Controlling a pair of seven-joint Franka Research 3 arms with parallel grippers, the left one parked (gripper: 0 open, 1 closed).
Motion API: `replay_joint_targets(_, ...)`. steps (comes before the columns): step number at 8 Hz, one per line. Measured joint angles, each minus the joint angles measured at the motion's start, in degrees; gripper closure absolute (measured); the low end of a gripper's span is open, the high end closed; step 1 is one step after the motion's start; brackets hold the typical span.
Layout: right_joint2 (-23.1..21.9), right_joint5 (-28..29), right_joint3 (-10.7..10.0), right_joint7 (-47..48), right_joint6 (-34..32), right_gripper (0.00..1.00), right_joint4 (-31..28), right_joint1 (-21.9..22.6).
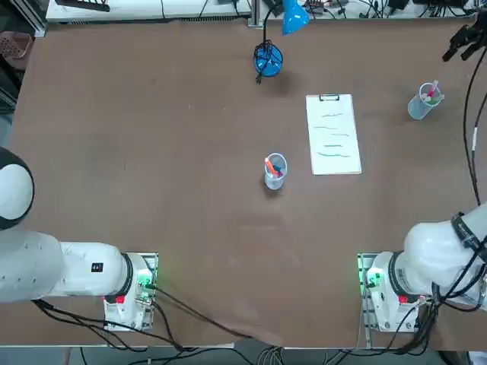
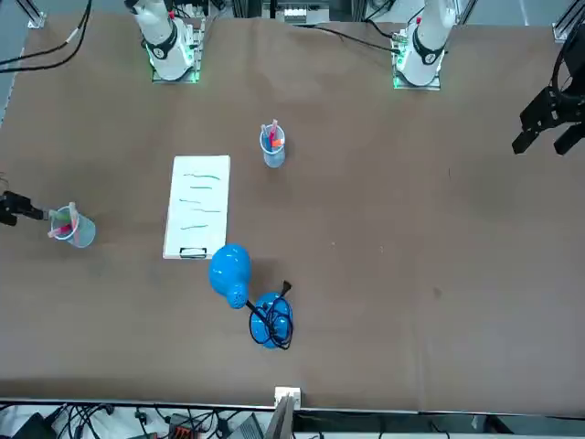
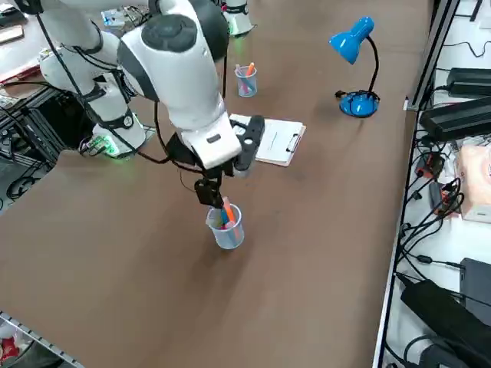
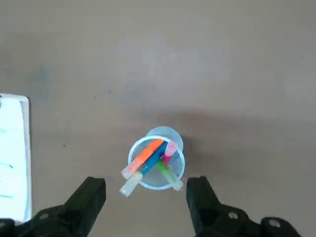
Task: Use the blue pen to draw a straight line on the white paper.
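Tool [image 4: 146, 190] spread wide and empty near the cup [image 4: 180, 168], the blue pen [image 4: 155, 158] leaning inside it, white paper [image 4: 14, 158] off beside the tool, so grasping and drawing both remain.

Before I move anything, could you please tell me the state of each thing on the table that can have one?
Right gripper: open, near the pen cup farther from the robot's left arm
Blue pen: standing in that cup, leaning
White paper: clipped to its board, marked with short lines
Lamp: upright, head bent over
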Motion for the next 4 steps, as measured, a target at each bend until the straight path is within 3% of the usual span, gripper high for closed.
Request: replay_joint_targets(4,-7.9,0.0,0.6,8.6,-4.6,0.0,2.4,2.4)
